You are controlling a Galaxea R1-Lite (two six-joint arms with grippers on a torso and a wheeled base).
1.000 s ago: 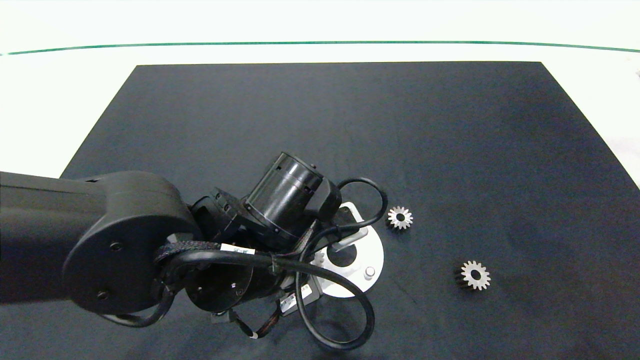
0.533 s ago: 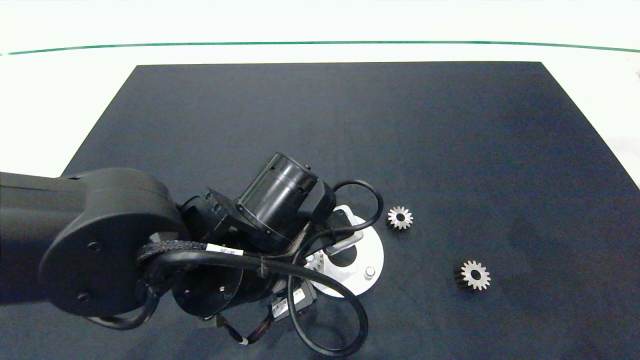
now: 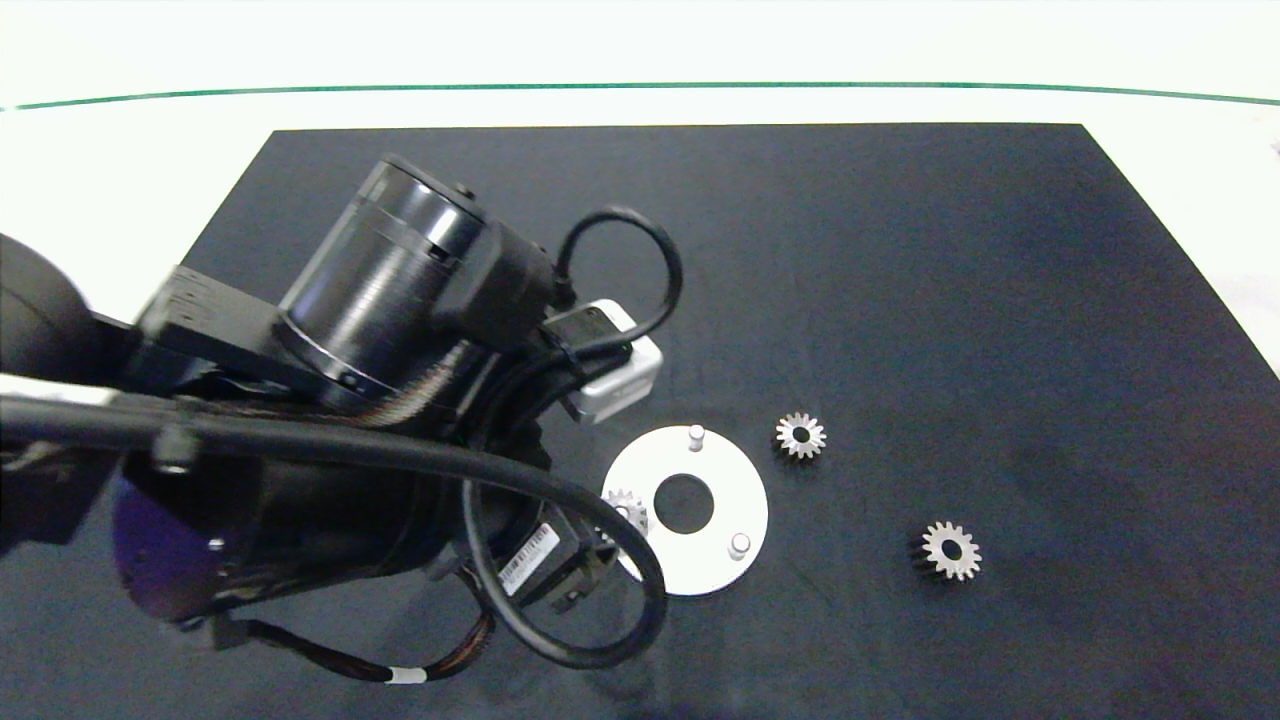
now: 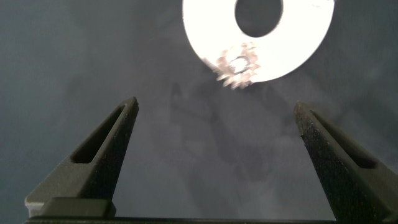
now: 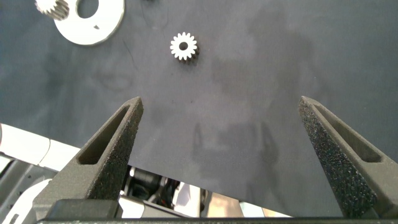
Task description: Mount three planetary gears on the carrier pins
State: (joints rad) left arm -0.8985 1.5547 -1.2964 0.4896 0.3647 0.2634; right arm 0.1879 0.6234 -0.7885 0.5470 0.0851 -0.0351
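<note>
One gear (image 3: 626, 509) seated on white disc (image 3: 715, 565); two pins (image 3: 696, 436) bare. Left claw (image 4: 217, 134) apart, empty, above disc. Right claw (image 5: 221, 134) apart, idle. Your next move: grasp nearest loose gear (image 3: 800, 435), align bore over pin.

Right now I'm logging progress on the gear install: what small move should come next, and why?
Probably draw the open left gripper back to the left, away from the white disc. One gear already sits on the disc, two pins stand bare, and another gear lies farther off.
</note>
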